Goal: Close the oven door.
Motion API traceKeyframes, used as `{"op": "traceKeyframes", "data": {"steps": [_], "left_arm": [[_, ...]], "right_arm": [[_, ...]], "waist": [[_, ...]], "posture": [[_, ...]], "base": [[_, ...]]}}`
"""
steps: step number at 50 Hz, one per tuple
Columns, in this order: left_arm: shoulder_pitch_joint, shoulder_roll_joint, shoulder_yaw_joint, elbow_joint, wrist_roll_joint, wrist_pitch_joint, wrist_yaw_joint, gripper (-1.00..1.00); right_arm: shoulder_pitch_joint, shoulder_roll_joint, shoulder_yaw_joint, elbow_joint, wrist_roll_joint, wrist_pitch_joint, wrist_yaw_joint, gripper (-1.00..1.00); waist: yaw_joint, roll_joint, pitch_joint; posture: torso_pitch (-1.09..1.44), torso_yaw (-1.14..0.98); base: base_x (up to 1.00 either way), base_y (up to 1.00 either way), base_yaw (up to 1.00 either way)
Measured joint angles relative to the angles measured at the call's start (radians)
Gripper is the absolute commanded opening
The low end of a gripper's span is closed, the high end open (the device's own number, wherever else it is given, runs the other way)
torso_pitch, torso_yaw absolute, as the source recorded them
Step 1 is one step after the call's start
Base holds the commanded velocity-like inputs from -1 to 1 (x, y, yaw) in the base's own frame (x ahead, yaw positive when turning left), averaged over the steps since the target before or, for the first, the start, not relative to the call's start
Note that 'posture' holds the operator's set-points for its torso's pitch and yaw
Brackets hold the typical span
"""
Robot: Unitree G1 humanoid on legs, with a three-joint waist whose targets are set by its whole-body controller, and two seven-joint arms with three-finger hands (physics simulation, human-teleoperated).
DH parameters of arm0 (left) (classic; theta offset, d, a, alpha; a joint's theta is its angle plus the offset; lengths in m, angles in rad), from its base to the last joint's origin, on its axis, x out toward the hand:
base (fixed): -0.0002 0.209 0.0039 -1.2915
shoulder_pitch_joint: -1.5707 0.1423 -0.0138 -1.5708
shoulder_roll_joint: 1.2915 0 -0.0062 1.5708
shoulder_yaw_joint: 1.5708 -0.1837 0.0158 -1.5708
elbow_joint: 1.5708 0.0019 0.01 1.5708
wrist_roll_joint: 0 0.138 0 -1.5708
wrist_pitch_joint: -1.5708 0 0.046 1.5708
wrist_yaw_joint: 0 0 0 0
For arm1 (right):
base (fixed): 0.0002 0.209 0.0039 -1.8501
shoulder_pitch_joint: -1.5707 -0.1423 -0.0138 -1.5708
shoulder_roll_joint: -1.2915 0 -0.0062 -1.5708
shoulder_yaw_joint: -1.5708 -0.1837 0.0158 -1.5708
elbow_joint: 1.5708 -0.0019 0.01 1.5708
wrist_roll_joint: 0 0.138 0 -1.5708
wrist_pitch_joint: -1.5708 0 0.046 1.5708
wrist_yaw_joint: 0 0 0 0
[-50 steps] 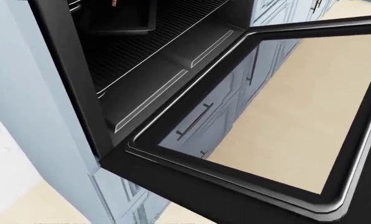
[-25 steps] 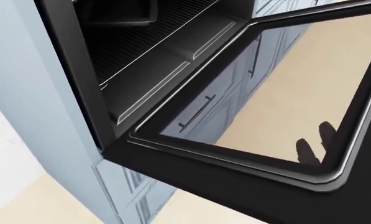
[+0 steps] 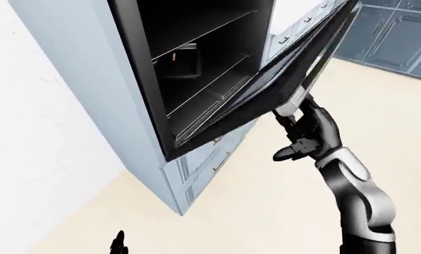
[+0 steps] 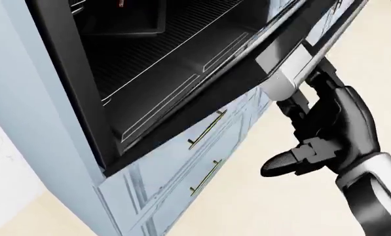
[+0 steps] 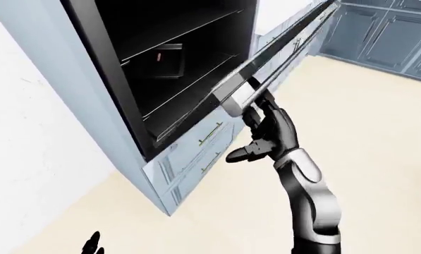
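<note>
The black oven door with its glass pane stands half raised, hinged at the bottom of the oven cavity. Its silver-cornered free edge points to the right in the head view. My right hand is under that edge, its fingers open and pressed against the door's outer side, its thumb sticking out to the left. The fingertips of my left hand only just show at the bottom of the left-eye view. A dark pan sits on a wire rack inside the oven.
Blue-grey drawers with bar handles lie below the oven in the tall cabinet. More blue cabinets run along the top right. A white wall is on the left and beige floor is below.
The door has swung up from nearly flat to a steep tilt. My right hand, seen through the glass half a second ago, now shows in full beneath the door's edge.
</note>
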State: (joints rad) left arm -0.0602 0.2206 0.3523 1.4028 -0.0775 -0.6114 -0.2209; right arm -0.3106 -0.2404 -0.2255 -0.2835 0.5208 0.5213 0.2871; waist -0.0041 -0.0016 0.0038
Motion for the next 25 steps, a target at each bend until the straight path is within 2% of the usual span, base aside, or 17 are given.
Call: {"op": "traceKeyframes", "data": {"steps": [3, 5, 7, 16, 20, 25], "left_arm": [[0.001, 0.0, 0.002, 0.004, 0.001, 0.002, 0.0, 1.0], [0.0, -0.001, 0.003, 0.004, 0.003, 0.004, -0.001, 1.0], [-0.001, -0.001, 0.005, 0.003, 0.003, 0.004, -0.002, 1.0], [0.009, -0.011, -0.004, -0.001, 0.002, -0.014, 0.005, 1.0], [0.015, -0.017, -0.018, 0.003, -0.006, -0.022, 0.009, 1.0], [0.012, -0.009, -0.017, 0.003, -0.015, -0.015, 0.005, 1.0]], "right_arm": [[-0.096, -0.018, 0.026, -0.105, 0.007, 0.161, -0.065, 1.0], [-0.195, -0.021, 0.064, -0.124, -0.001, 0.279, -0.117, 1.0], [-0.292, -0.012, 0.106, -0.1, -0.028, 0.343, -0.138, 1.0], [-0.575, 0.093, 0.214, 0.153, -0.205, 0.334, -0.069, 1.0], [-0.697, 0.147, 0.233, 0.301, -0.29, 0.34, -0.061, 1.0], [-0.848, 0.205, 0.253, 0.541, -0.39, 0.285, -0.039, 1.0]], "waist": [[-0.002, -0.001, 0.005], [-0.002, 0.0, 0.009], [-0.002, 0.001, 0.012], [-0.001, 0.007, 0.02], [-0.001, 0.014, 0.025], [-0.005, 0.022, 0.03]], "posture": [[0.0, 0.0], [0.0, 0.0], [0.0, 0.0], [0.0, 0.0], [0.0, 0.0], [0.0, 0.0]], "base": [[0.0, 0.0, 0.0], [0.0, 0.0, 0.0], [0.0, 0.0, 0.0], [0.0, 0.0, 0.0], [0.0, 0.0, 0.0], [0.0, 0.0, 0.0]]}}
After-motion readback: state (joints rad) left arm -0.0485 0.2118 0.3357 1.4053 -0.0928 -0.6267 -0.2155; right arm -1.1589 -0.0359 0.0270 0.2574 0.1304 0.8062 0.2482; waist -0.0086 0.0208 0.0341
